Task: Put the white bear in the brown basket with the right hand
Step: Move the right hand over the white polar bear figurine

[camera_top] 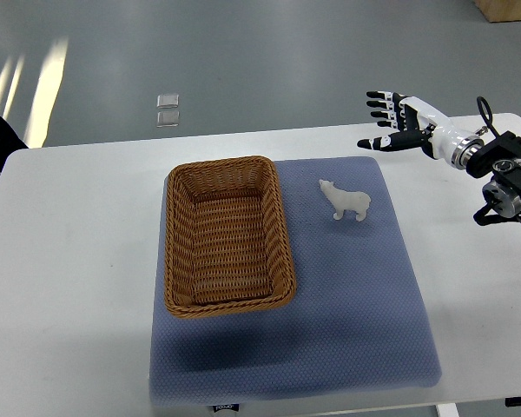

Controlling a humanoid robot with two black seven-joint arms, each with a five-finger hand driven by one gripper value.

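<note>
White bear [345, 201] standing upright on the blue mat [356, 313], just right of the brown basket [228, 236], apart from it by a narrow strip of mat. Head of the bear turned toward the far left, legs toward the near side. Nothing lying between bear and basket; only the basket's woven right wall rising beside the figure. Inside of the basket showing only its woven bottom.

Right hand [395, 121] hovering over the far right part of the counter [69, 261], beyond the far right corner of the mat, well apart from the bear. Fingers [379, 104] spread and stretched out toward the left, thumb held lower, holding nothing. Black tips on white segments. Wrist and dark forearm parts coming in from the right edge.

Mat covering the middle of the white counter, basket resting on its left half. Small label at the mat's near edge, too small to read. Grey shiny floor behind the counter, with stripes of light at the far left and two small pale squares [167, 110] on it. Dark shape at the left edge, not clear what.
</note>
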